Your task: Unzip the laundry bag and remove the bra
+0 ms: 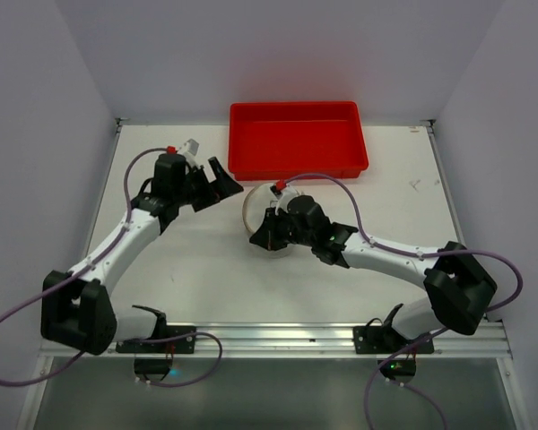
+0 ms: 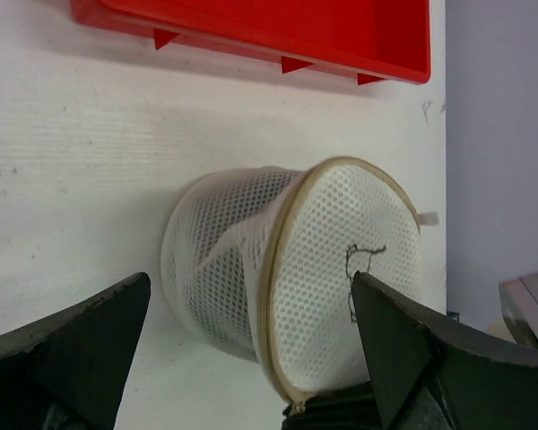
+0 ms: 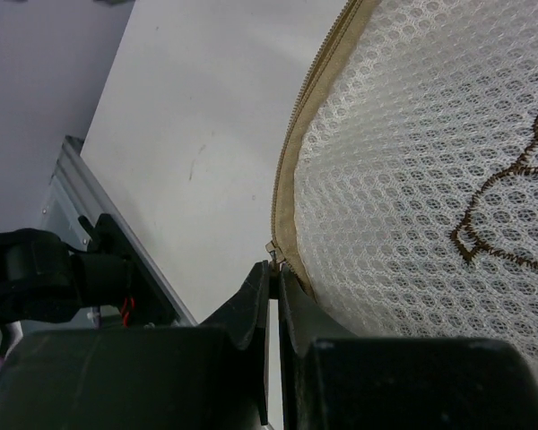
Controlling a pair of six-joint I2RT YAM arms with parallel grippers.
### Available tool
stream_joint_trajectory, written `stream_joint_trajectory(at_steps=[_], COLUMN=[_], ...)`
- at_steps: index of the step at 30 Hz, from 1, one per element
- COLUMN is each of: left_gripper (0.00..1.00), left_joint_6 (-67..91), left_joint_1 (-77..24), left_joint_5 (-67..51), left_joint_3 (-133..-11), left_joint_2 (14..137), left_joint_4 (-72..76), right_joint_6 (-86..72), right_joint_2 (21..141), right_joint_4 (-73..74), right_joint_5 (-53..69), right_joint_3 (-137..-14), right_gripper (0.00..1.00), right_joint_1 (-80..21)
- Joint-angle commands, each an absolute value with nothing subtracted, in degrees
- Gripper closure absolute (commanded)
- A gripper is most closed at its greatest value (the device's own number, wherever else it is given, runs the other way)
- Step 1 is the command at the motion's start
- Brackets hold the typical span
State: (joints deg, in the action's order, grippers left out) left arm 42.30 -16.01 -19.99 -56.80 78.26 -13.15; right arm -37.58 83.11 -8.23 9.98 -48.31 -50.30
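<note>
The laundry bag [image 2: 341, 269] is a round white mesh case with a tan zipper band and a dark stitched icon. It stands upright on the table, also in the top view [image 1: 258, 208] and the right wrist view [image 3: 430, 161]. My right gripper [image 3: 275, 269] is shut on the zipper pull [image 3: 273, 249] at the bag's rim; it shows in the top view [image 1: 271, 235]. My left gripper [image 2: 251, 358] is open, its fingers to the left of the bag and apart from it; it shows in the top view [image 1: 222, 184]. The bra is hidden.
A red rectangular tray [image 1: 296, 139] stands at the back of the table, just beyond the bag, and shows in the left wrist view [image 2: 269, 31]. The table's right edge [image 2: 446, 179] lies well away from the bag. A metal rail [image 1: 269, 336] runs along the near edge.
</note>
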Motion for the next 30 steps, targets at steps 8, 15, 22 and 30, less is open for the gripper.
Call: stream_joint_trajectory(at_steps=[8, 15, 22, 30], left_gripper=[0.15, 0.44, 1.0, 1.0], left_joint_6=[55.54, 58.18, 53.36, 43.18], left_joint_1=[-24.5, -27.25, -26.9, -21.71], left_joint_5=[-16.35, -15.47, -13.54, -20.04], left_joint_3=[-40.17, -40.34, -42.89, -42.89], left_joint_2=[63.19, 68.38, 67.59, 63.9], left_joint_4=[-4.49, -1.05, -7.28, -15.45], right_joint_6=[-40.69, -40.26, -30.7, -23.91], right_joint_2=[84.29, 83.15, 74.91, 61.53], right_joint_4=[-14.59, -13.54, -5.11, 3.86], right_joint_5=[7.29, 6.51, 1.85, 1.24], right_joint_3=[-51.24, -50.36, -45.1, -37.36], right_gripper=[1.0, 1.0, 1.0, 1.0], right_joint_1=[-50.54, -50.89, -49.93, -36.49])
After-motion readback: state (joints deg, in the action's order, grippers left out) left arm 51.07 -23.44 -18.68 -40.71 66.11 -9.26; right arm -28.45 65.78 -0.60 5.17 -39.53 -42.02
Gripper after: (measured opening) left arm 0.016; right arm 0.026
